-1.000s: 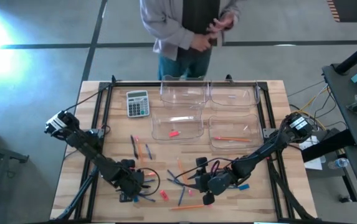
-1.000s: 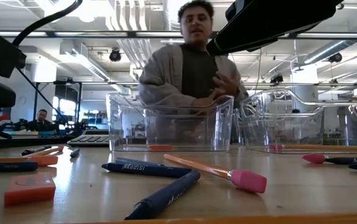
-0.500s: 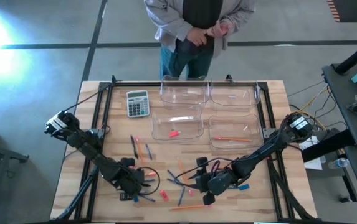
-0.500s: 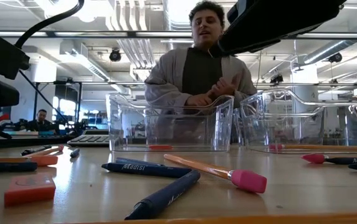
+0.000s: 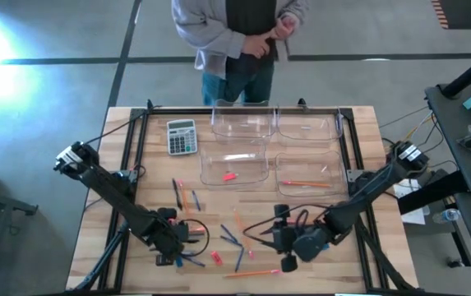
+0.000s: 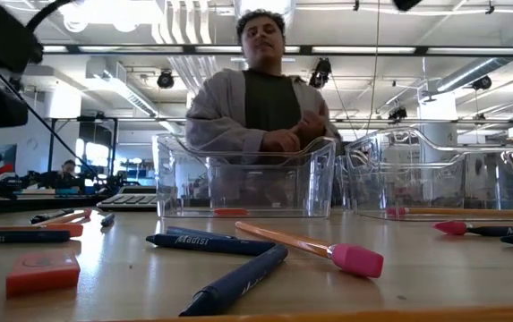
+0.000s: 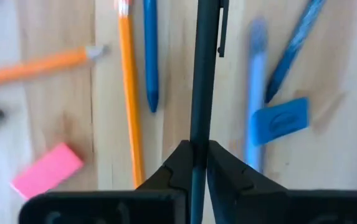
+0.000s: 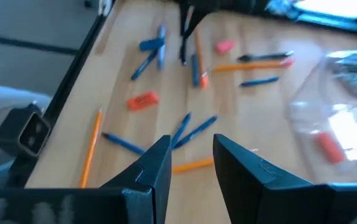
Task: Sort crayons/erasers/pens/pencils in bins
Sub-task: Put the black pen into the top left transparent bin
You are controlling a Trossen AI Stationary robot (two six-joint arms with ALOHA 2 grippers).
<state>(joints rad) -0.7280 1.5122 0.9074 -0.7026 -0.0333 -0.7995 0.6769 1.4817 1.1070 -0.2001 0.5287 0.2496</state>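
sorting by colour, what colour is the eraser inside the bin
Red eraser in a bin; high view shows it best.

The wooden worktop (image 5: pixel 358 148) carries four clear bins (image 5: pixel 233 167) grouped at its far side, a grey calculator (image 5: pixel 181 136) beside them, and nearer, scattered pencils (image 5: pixel 251 273), blue and dark pens (image 5: pixel 239 261) and erasers (image 5: pixel 216 257).

Four bins (image 5: pixel 239 122) sit at the worktop's (image 5: pixel 358 255) far side, calculator (image 5: pixel 181 136) left of them; pencils (image 5: pixel 249 274) and erasers (image 5: pixel 215 257) lie scattered nearer.
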